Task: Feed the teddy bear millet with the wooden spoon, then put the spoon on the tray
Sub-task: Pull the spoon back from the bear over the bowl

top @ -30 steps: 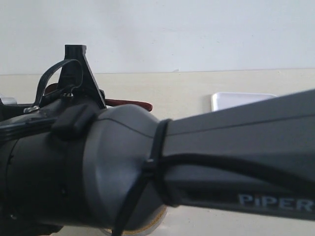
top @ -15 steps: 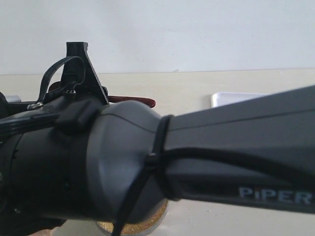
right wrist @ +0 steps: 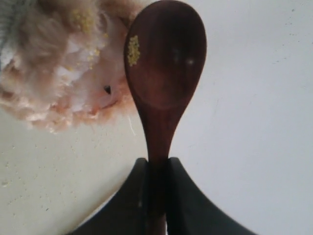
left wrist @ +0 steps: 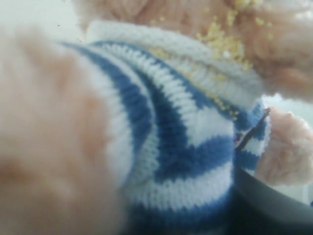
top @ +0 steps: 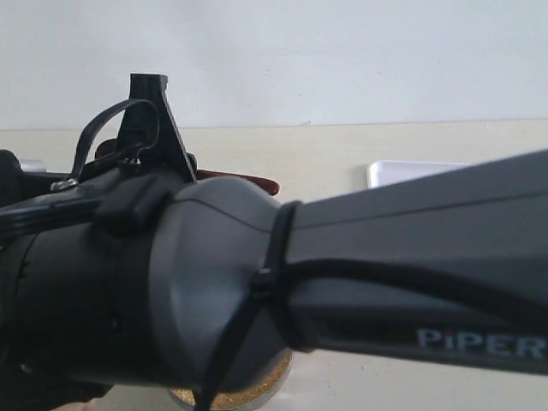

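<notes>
The wooden spoon (right wrist: 164, 73) sits clamped by its handle in the jaws of the right gripper (right wrist: 156, 166), a few millet (right wrist: 132, 50) grains in its bowl, just beside the muzzle of the teddy bear (right wrist: 63, 68). We see the tray (top: 411, 171) mid-right in the exterior view. The left jaws stand about half open.

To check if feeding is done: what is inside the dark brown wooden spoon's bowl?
A small patch of golden-yellow millet grains sticks near one edge; the rest of the wooden spoon's bowl is bare. The handle's end sticks out past the right gripper.
</notes>
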`<state>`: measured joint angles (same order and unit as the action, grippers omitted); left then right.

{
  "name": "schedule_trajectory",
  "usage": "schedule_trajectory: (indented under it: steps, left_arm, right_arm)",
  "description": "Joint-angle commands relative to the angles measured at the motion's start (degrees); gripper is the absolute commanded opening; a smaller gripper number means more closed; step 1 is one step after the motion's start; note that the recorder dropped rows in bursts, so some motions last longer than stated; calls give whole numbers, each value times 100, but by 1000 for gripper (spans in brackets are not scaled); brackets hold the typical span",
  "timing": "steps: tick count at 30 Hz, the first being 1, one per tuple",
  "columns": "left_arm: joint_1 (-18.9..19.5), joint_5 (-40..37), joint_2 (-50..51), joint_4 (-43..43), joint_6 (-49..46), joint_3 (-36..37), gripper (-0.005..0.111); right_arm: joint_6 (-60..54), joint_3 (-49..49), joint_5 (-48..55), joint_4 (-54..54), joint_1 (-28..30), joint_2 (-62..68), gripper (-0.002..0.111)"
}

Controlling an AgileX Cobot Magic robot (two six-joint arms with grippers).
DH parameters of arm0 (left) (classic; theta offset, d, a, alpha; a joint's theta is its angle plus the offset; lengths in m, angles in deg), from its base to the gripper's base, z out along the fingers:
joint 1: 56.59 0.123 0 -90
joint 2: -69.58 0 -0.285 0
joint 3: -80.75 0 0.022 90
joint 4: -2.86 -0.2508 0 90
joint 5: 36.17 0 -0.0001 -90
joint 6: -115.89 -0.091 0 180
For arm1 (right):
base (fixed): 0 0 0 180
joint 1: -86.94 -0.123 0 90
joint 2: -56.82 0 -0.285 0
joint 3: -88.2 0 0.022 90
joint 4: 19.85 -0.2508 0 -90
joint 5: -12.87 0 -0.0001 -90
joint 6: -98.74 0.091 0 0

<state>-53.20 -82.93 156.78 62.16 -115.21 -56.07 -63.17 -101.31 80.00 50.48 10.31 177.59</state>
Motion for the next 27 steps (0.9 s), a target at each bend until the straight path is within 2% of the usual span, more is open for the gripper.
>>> schedule_trajectory:
  steps: [1, 11, 15, 17, 20, 27]
  left_arm:
    - [4, -148, 0, 30, -83, 3, 5]
    - [4, -90, 0, 70, -83, 3, 5]
    - [4, -38, 0, 164, -83, 3, 5]
    - [4, -27, 0, 165, -83, 3, 5]
    - [4, 41, 0, 153, -83, -74, 5]
    - [4, -137, 0, 79, 28, -262, 5]
  right_arm:
    - [-47, 11, 277, -304, 83, -144, 0]
    - [-287, 11, -502, -810, 83, -1001, 0]
    - [-1121, 11, -667, -2043, 169, -1327, 0]
    - [-1764, 11, -678, -2979, 358, -1439, 0]
    - [-2381, 11, -549, -3725, 723, -1463, 0]
    - [-2638, 1, -857, -3474, 803, -1245, 0]
